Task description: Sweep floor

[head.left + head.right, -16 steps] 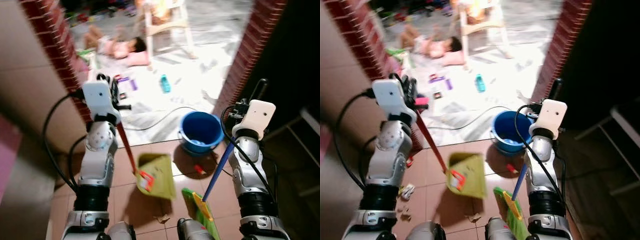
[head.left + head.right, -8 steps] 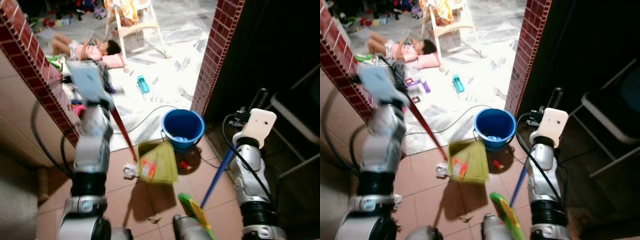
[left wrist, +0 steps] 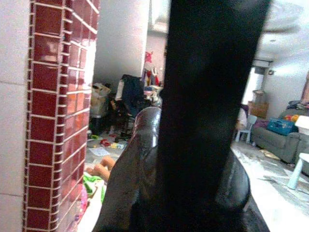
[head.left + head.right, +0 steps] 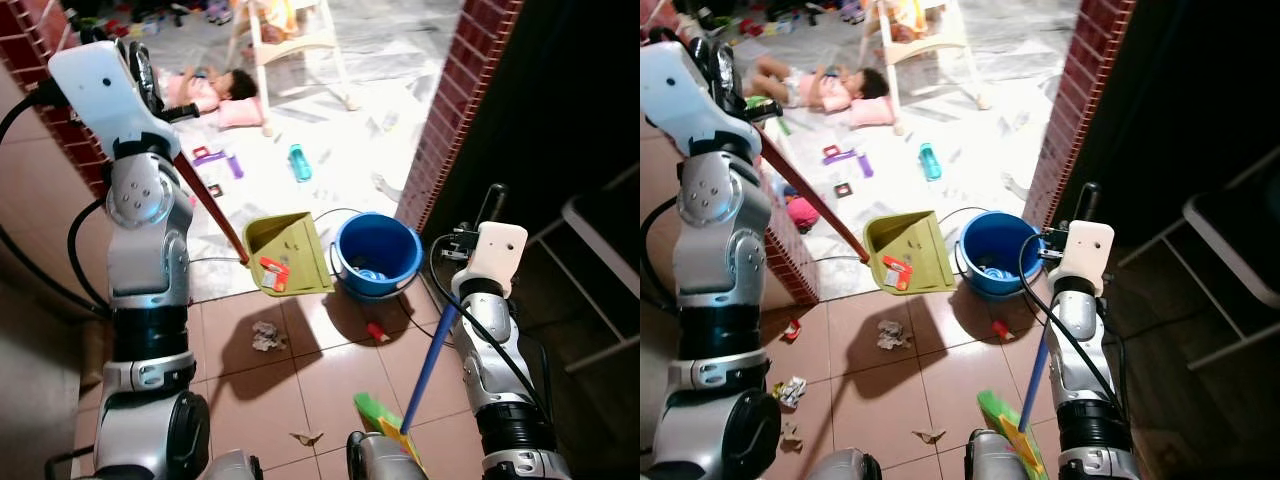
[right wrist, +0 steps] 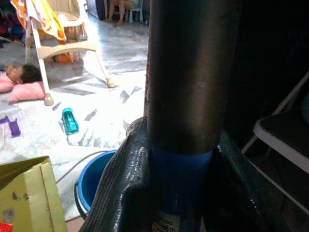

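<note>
My left gripper (image 4: 148, 78) is raised high and shut on the red handle (image 4: 212, 207) of a yellow-green dustpan (image 4: 288, 254), which hangs in the air beside the blue bucket (image 4: 377, 251). My right gripper (image 4: 476, 222) is shut on the blue broom handle (image 4: 432, 358); the green broom head (image 4: 384, 424) rests on the tiles near my feet. In the right wrist view the fingers (image 5: 126, 193) clasp the handle. A crumpled paper (image 4: 265, 335), a small scrap (image 4: 305, 438) and a red bit (image 4: 376, 331) lie on the brown tiles.
Brick pillars (image 4: 456, 100) frame a doorway to a bright room. A person (image 4: 215, 90) lies there on the floor by a white chair (image 4: 300, 30), with toys and a teal bottle (image 4: 297, 162) about. A cable (image 4: 325, 215) runs by the bucket. A folding chair (image 4: 605, 245) stands right.
My left arm has risen, lifting the dustpan higher beside the bucket. The crumpled paper now lies uncovered. The camera has swung; the right arm keeps the broom.
</note>
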### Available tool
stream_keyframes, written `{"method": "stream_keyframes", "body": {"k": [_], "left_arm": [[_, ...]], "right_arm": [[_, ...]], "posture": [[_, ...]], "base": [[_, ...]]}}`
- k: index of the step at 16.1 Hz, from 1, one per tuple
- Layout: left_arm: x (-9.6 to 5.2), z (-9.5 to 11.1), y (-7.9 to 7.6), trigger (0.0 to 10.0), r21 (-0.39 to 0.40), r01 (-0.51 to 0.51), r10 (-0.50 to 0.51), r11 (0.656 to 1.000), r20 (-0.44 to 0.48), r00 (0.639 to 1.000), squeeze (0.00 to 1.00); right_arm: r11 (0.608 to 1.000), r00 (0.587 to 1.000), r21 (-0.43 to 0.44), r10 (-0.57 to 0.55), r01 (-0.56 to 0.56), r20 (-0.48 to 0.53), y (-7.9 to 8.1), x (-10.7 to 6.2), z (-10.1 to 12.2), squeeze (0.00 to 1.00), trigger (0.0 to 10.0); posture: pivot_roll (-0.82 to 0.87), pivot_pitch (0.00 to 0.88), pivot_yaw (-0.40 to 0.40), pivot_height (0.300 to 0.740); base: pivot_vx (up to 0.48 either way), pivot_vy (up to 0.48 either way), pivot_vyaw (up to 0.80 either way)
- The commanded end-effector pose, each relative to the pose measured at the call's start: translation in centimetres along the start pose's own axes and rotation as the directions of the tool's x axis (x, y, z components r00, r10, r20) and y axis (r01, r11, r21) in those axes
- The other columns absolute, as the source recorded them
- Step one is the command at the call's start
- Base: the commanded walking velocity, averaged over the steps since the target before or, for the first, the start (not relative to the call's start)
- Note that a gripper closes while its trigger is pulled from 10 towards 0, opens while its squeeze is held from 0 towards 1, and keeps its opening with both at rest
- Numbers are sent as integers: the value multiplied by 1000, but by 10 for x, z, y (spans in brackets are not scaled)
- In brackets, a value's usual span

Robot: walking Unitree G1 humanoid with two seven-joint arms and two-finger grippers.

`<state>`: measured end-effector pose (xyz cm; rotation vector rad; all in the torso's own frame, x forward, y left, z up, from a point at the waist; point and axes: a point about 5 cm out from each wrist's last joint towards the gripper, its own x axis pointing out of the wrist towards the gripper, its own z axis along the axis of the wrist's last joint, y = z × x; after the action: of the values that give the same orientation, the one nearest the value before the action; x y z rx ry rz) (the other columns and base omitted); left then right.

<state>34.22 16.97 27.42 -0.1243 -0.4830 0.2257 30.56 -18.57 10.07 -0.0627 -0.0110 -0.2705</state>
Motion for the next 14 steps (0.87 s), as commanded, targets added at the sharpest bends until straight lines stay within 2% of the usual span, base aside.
{"method": "stream_keyframes", "body": {"k": [1, 3, 4, 6, 7, 8, 9, 10, 14], "left_arm": [[10, 27, -4, 10000, -40, 0, 4, 999, 110, 994, 0], [19, 38, -11, 10000, -82, 11, 1, 997, 141, 990, 0], [27, 49, -17, 10000, -102, 15, 3, 995, 176, 984, 0], [33, 58, -24, 10000, -111, 25, -1, 993, 211, 978, 0], [37, 62, -38, 10000, -112, 66, -37, 992, 243, 969, 0], [37, 62, -40, 10000, -114, 73, -43, 991, 243, 969, 0], [35, 59, -48, 10000, -118, 105, -74, 988, 239, 968, 0], [32, 55, -53, 10000, -120, 127, -96, 985, 231, 968, 0], [29, 46, -58, 10000, -125, 139, -110, 982, 213, 971, 0]], "right_arm": [[999, 1000, -51, -8, 8, -14, -4, 0, -3, 0, 10000], [997, 999, -67, 45, -43, 23, -1, 0, -1, 0, 10000], [998, 998, -18, 55, -55, 11, 2, 0, -2, 0, 10000], [994, 994, 12, 106, -106, 17, 9, -2, 1, 0, 10000], [988, 990, 60, 139, -141, 26, 17, -4, 4, 0, 10000], [988, 990, 65, 138, -139, 28, 18, -4, 4, 0, 10000], [986, 990, 96, 132, -136, 42, 17, -4, 7, 0, 10000], [987, 990, 77, 134, -138, 48, 16, -4, 8, 0, 10000], [986, 990, 96, 134, -137, 39, 14, -5, 6, 0, 10000]], "posture": [[-127, 51, 12, 740], [-126, 49, 14, 740], [-126, 48, 14, 740], [-127, 45, 15, 740], [-132, 44, 19, 740], [-134, 43, 21, 740], [-137, 45, 26, 740], [-138, 46, 27, 740], [-134, 52, 28, 740]], "base": [[0, 0, 0], [0, 0, 0], [0, 0, 0], [0, 0, 0], [0, 0, 0], [0, 0, 0], [319, 0, 0], [334, 0, 0], [337, 0, -742]]}}
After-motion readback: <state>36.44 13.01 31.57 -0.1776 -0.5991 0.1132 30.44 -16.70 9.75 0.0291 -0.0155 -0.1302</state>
